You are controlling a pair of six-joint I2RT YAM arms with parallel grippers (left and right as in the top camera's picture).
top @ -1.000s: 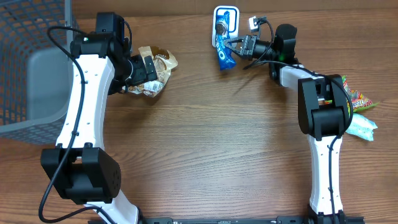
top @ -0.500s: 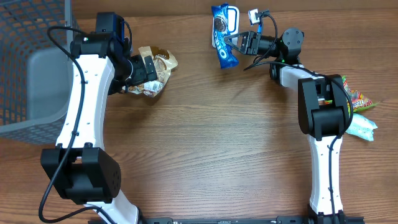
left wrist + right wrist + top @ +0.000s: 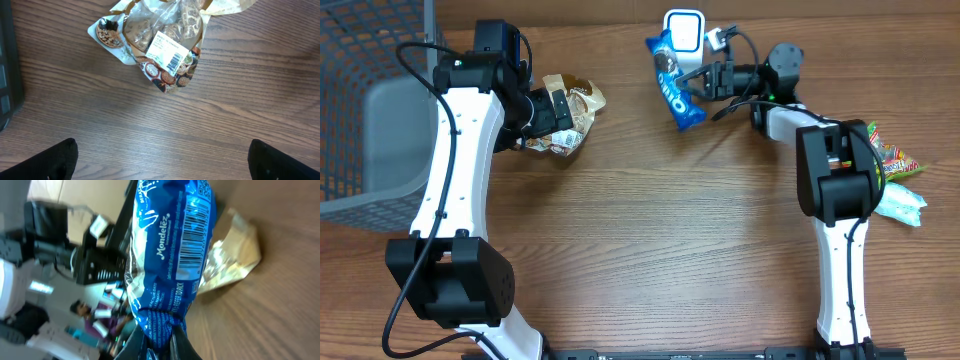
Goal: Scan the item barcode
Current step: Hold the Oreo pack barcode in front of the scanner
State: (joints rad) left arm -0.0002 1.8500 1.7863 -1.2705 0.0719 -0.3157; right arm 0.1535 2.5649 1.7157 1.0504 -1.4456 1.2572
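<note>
Across the tabletop (image 3: 650, 260): a wood-grain surface. The goods lie toward its edges and the scanner stands at twelve o'clock.
Wire basket (image 3: 360, 110): at the nine o'clock edge, probably where scanned goods are dropped.
Left gripper (image 3: 542, 118): hangs over the snack bag with jaws wide apart and nothing held, apparently waiting its turn.
Right gripper (image 3: 705, 78): near twelve o'clock, jaws clamped on the middle of the blue Oreo pack, which it holds off the wood.
Snack bag (image 3: 165, 45): lies flat at about ten o'clock with its label turned upward, ready to be picked up.
Blue Oreo pack (image 3: 677, 88): the item being scanned. It is tilted, just beside the scanner at the scanner's seven o'clock. Gripping it by the middle leaves the print uncovered.
Candy packets (image 3: 895, 165): at three o'clock beside the right arm, likely queued.
Scanner (image 3: 683, 30): white, set where the right arm can reach it.
Barcode (image 3: 192, 235): faces the right wrist camera, clear of the jaws. Whether it faces the scanner cannot be told.
</note>
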